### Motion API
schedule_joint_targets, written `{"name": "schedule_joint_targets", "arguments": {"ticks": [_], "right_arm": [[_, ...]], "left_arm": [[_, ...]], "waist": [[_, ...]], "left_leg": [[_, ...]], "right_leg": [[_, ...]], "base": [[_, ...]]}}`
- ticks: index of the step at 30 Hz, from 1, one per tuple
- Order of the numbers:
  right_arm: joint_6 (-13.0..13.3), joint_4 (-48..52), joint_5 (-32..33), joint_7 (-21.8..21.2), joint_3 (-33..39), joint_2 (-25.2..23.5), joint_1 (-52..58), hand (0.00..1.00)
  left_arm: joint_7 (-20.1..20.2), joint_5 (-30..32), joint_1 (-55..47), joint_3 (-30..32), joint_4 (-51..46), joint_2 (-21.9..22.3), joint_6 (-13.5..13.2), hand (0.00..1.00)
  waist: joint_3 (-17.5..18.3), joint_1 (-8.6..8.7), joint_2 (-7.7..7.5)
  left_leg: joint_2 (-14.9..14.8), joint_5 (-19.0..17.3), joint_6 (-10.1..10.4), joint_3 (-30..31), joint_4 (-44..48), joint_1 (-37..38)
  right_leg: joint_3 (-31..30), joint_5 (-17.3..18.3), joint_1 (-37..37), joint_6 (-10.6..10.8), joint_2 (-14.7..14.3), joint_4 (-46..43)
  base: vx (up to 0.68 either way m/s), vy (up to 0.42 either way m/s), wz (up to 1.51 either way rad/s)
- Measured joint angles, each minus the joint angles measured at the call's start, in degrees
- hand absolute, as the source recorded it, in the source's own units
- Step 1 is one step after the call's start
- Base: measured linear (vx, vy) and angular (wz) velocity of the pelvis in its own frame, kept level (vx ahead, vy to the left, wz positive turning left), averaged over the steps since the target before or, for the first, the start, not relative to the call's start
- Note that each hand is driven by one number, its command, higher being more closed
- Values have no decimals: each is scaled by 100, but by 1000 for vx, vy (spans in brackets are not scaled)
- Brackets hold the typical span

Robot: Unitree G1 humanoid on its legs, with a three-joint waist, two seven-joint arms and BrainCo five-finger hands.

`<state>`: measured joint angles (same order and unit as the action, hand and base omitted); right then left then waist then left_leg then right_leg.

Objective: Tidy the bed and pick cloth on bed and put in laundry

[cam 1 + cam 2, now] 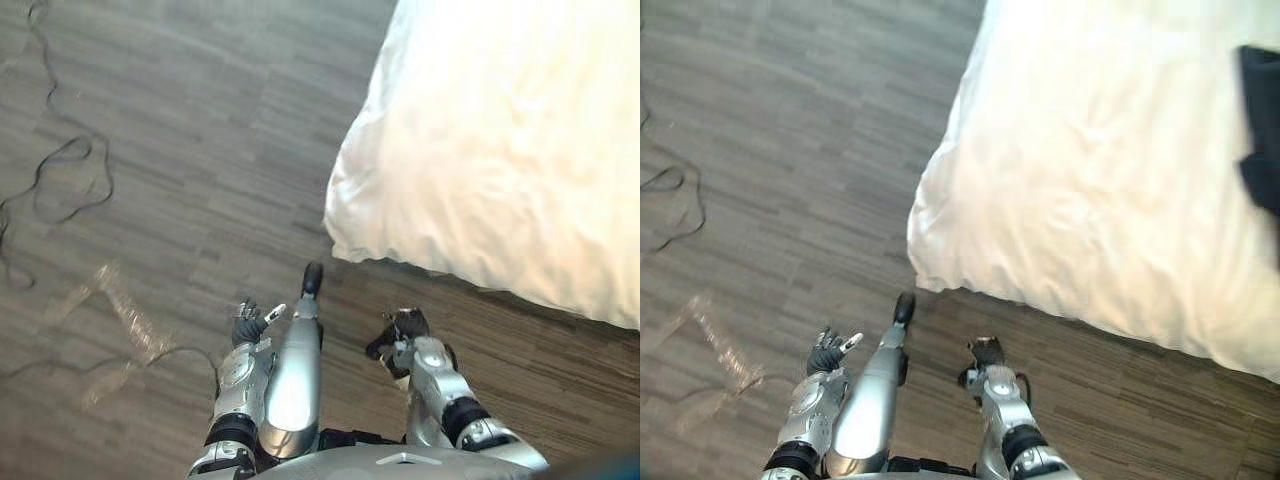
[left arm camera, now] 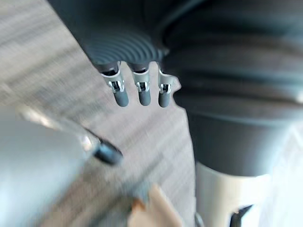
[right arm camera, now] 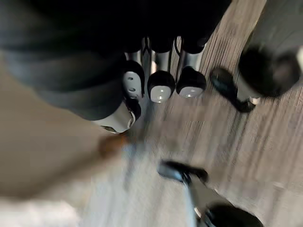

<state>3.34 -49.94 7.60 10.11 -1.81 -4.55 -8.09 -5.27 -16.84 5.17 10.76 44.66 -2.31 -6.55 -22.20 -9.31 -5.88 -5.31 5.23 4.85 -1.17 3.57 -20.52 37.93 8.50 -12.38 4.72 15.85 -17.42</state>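
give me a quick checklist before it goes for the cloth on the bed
1. left hand free: ok, fingers straight, empty, over the floor.
2. right hand ready to grasp: not ok, fingers curled, holding nothing.
3. dark cloth located: ok, it lies on the white bed, at the right edge of the right eye view.
4. Cloth within reach: not ok, both hands hang low over the floor, short of the bed's near corner.
5. Laundry spot known: cannot tell.
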Motion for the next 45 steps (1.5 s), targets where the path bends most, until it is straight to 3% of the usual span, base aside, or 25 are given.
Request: {"name": "schedule_joint_targets", "arguments": {"ticks": [3,5,9,12,17,20,23,28,30,34,36,40,45], "right_arm": [[7,94,60,-97,622,3,331,100],[10,188,435,-96,1110,29,587,100],[64,771,1840,-29,1894,37,1050,100],[165,1949,2314,87,1957,53,1436,100],[587,4061,2510,220,1684,64,1496,100],[819,5030,2505,190,1257,58,1384,100],[954,5567,2490,76,679,55,1043,100],[1000,5414,2493,-117,-226,46,-53,100],[1016,4902,2493,-116,-482,46,-932,100],[1016,3661,2492,-94,-565,76,-3106,100],[1017,3259,2489,-38,-375,150,-4019,100],[1021,3082,2487,218,206,297,-4688,100],[1082,3009,2538,488,842,350,-4432,100]], "left_arm": [[-6,67,16,-84,333,-93,112,0],[-5,80,-13,-73,487,-99,180,0],[4,53,-111,225,640,-68,320,0],[4,46,-359,364,638,-25,344,0],[2,44,-824,338,666,176,347,0],[2,-8,-888,324,669,219,343,0],[0,-8,-830,265,763,220,333,0],[-6,-8,-728,28,845,183,275,0],[-13,-7,-679,-117,857,177,234,0],[-41,-10,-427,-163,842,160,114,0],[-141,-387,-313,-149,812,169,23,0],[-181,-1066,-314,120,642,232,-158,0],[-201,-1358,-321,486,506,413,-288,0]], "waist": [[382,205,-77],[624,286,-46],[992,486,143],[1249,599,272],[1425,666,354],[1480,656,320],[1502,662,288],[1499,617,281],[1450,546,294],[907,362,466],[482,245,629],[-19,7,745],[-429,-59,786]], "left_leg": [[-84,-11,14,-320,-171,370],[-101,-34,44,-676,-194,580],[-163,-47,55,-1099,-465,1060],[-219,-120,-1,-1251,-551,1223],[-230,-186,-1,-1405,-602,1413],[-219,-185,1,-1389,-668,1448],[-165,-191,4,-1327,-694,1440],[-57,-187,-6,-1042,-652,1315],[-47,-183,-13,-1001,-585,1233],[-68,-185,-20,-747,-325,992],[-82,-166,-44,-607,-281,881],[-123,-136,-80,-568,-36,276],[-11,-172,-133,-622,351,-436]], "right_leg": [[-255,-239,273,46,-189,476],[-441,-387,416,60,-240,713],[-754,-581,679,98,-377,1100],[-820,-544,738,107,-424,1141],[-922,-515,801,131,-426,1149],[-916,-534,857,148,-457,1217],[-885,-588,930,184,-471,1374],[-695,-712,1109,211,-493,1686],[-681,-758,1103,189,-499,1737],[-525,-774,1098,165,-516,1717],[-400,-765,1046,152,-524,1641],[-395,-630,355,63,-368,1090],[-500,-229,-594,53,89,9]], "base": [[55,-27,-51],[24,10,-55],[15,4,-50],[8,1,-18],[36,-1,-17],[82,-10,2],[87,-5,7],[60,-3,25],[12,2,16],[-73,5,25],[-104,31,23],[-89,60,7],[-50,49,4]]}}
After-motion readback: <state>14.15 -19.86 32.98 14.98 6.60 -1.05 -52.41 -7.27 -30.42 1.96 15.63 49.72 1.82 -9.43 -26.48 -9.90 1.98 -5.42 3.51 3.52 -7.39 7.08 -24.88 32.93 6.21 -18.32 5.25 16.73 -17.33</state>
